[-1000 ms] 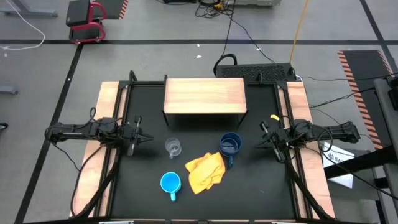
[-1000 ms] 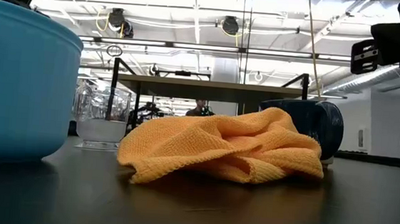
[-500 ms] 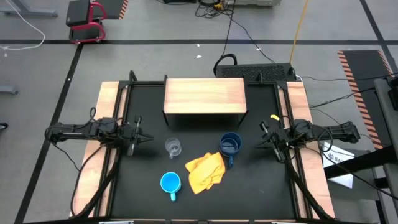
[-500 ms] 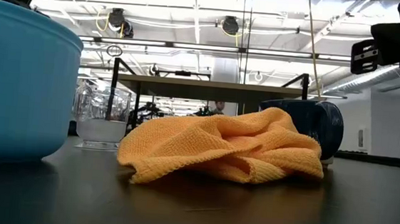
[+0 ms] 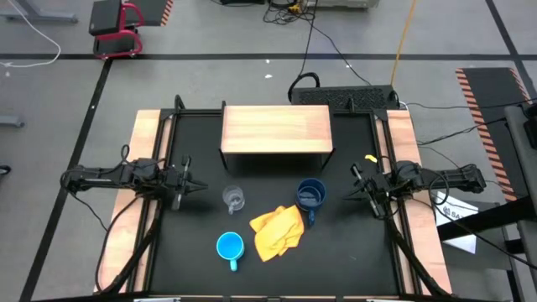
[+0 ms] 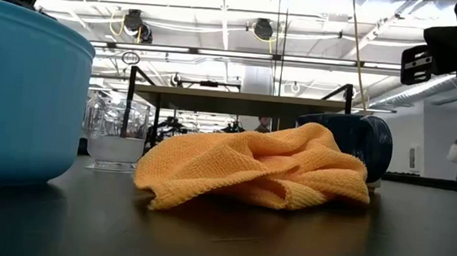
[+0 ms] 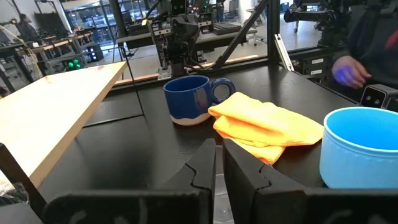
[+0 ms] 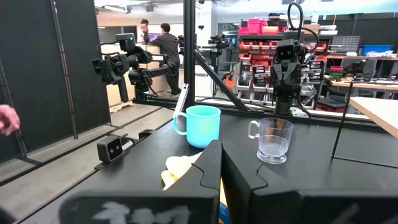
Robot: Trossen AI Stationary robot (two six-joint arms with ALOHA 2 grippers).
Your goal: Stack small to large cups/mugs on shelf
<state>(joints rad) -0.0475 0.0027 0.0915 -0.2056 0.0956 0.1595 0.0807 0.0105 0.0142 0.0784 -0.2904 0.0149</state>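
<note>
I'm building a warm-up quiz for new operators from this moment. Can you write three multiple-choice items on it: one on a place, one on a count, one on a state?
1. Where does the yellow cloth lie?
A. On top of the shelf
B. Beside the dark blue mug
C. Inside the glass cup

2. How many cups and mugs stand on the table?
A. Two
B. Three
C. Five

3. What is on the shelf top?
A. Nothing
B. The light blue mug
C. All the cups, stacked

Answers:
1 B: the yellow cloth lies against the dark blue mug.
2 B: the glass cup, the light blue mug and the dark blue mug.
3 A: the shelf shows only bare wood from above.
</note>
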